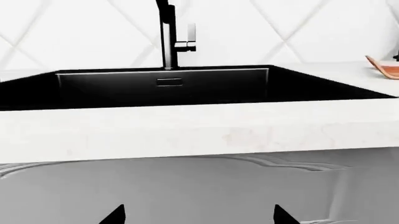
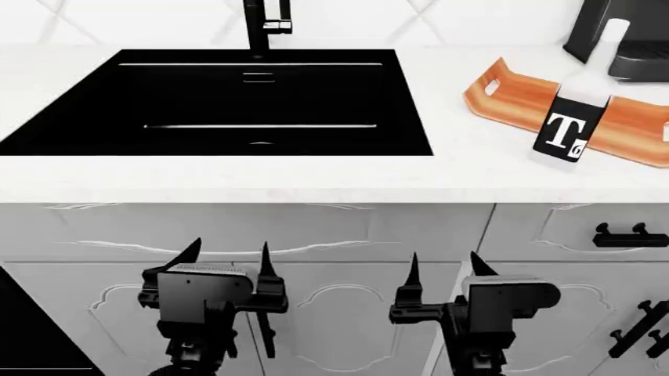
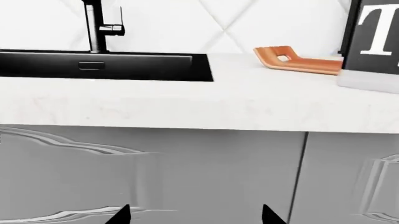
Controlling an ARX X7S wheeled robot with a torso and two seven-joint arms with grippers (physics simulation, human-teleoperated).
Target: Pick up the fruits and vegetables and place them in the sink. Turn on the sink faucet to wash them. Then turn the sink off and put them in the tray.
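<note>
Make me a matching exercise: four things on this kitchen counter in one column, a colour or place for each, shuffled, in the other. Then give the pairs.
Things:
1. sink
2. tray
3. bottle
4. faucet

Descriptions:
A. orange-brown, on the counter right of the basin
B. white with a black label bearing a T, standing in front of the tray
C. black rectangular basin set into the white counter
D. tall black column at the basin's back edge

Pairs: 1-C, 2-A, 3-B, 4-D
</note>
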